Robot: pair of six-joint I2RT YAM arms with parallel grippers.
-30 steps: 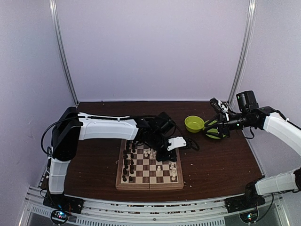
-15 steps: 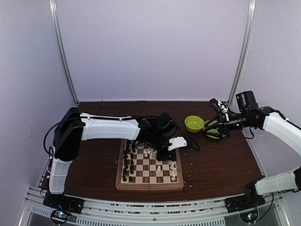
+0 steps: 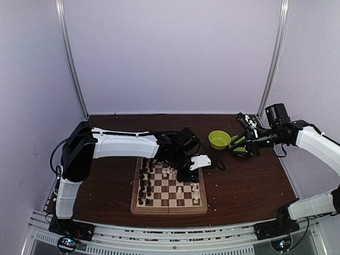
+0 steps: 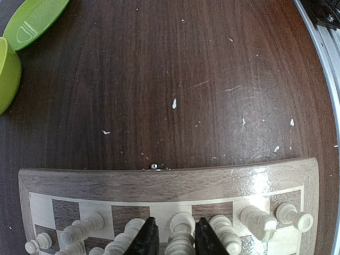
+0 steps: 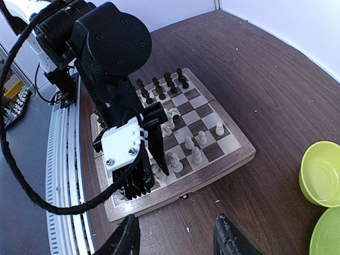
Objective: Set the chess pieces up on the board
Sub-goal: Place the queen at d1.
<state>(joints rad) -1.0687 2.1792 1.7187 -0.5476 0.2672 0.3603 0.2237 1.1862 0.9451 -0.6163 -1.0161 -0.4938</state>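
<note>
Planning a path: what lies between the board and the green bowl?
Only bare tabletop with tiny white crumbs separates board and bowl, seen in the left wrist view.

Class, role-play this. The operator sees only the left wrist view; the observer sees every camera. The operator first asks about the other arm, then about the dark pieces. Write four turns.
Operator: Where is the right tool, and does it hold anything?
Observer: The right tool hovers off the board, by the green plate. It is open and empty.
Operator: Are the dark pieces out yet?
Observer: Yes. The dark pieces stand in two lines along the board's left edge, seen from the top camera.
</note>
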